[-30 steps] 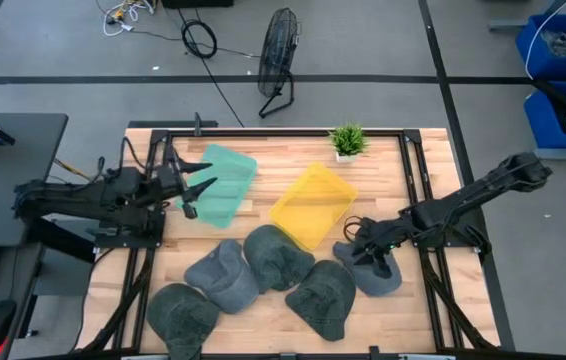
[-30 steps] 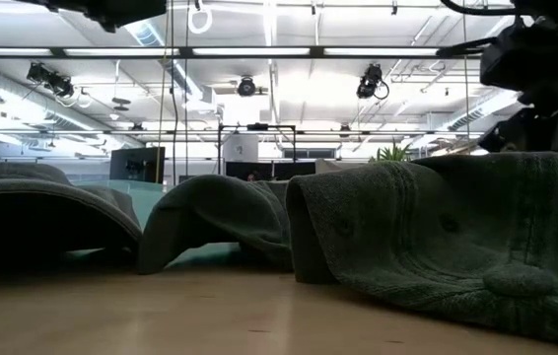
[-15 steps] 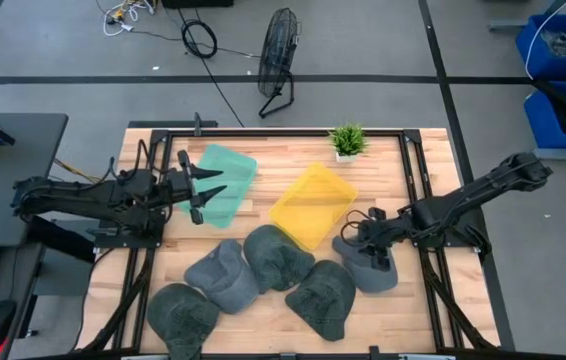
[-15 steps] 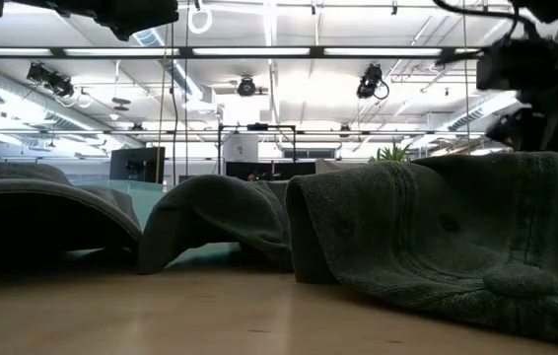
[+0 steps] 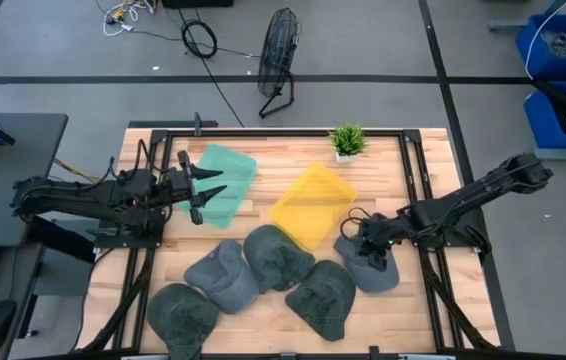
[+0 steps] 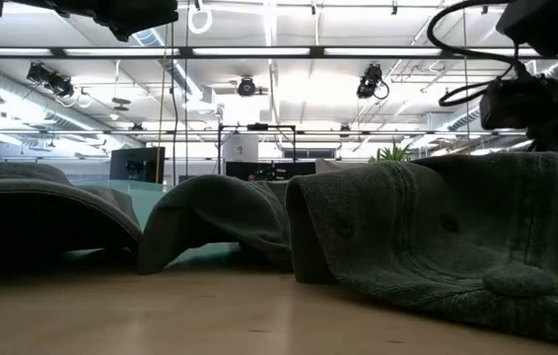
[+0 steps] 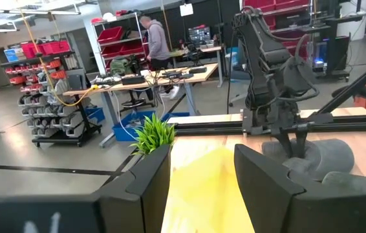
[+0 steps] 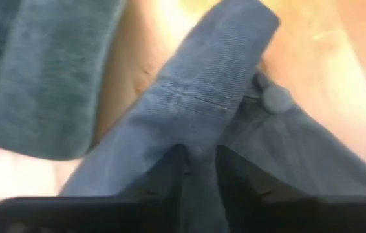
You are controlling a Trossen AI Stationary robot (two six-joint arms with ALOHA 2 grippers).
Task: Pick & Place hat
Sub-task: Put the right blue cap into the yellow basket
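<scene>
Since a moment ago your right gripper [image 5: 371, 250] has edged back onto the blue-grey cap [image 5: 371, 268], near right. From its wrist, nearly closed fingers [image 8: 170, 169] pinch a cap fold. Your left gripper [image 7: 201, 169] is parted, empty.

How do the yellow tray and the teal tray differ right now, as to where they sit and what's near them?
The yellow tray lies mid-table, tilted like a diamond; the teal tray lies toward the left side. A dark green hat overlaps the yellow tray's near corner; no hat touches the teal tray. The open left gripper hangs over the teal tray; the right gripper pinches the blue-grey hat beside the yellow one. Both look empty.
</scene>
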